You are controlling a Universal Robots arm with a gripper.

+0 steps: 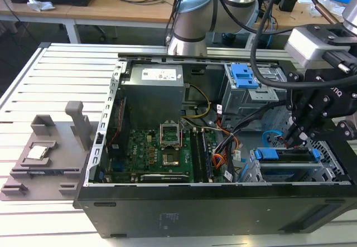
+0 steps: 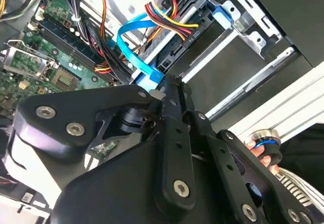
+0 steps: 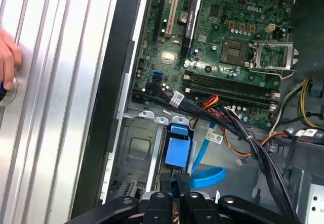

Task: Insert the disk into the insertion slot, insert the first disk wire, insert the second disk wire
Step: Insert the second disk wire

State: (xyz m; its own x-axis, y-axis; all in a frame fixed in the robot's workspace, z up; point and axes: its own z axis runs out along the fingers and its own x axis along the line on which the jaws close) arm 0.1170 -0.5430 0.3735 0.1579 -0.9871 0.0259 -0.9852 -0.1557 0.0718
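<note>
The grey metal hard drive in its bright blue plastic caddy (image 3: pixel 179 150) sits in the silver sheet-metal drive bay (image 3: pixel 135 155), and the red, orange and black wire bundle (image 2: pixel 169 19) seems to reach a dark plug at the drive's edge (so two steps look done). The hand (image 3: pixel 176 182) is pinched narrow on the plug end of the glossy light-blue looping cable (image 3: pixel 208 176), just beside the drive. The hand itself hides whether that plug is seated.

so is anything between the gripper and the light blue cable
Nothing visible. In the second wrist view the gripper is closed on the plug end of the light-blue cable. The red-orange wire bundle runs beside the cable, not between the two.
</note>
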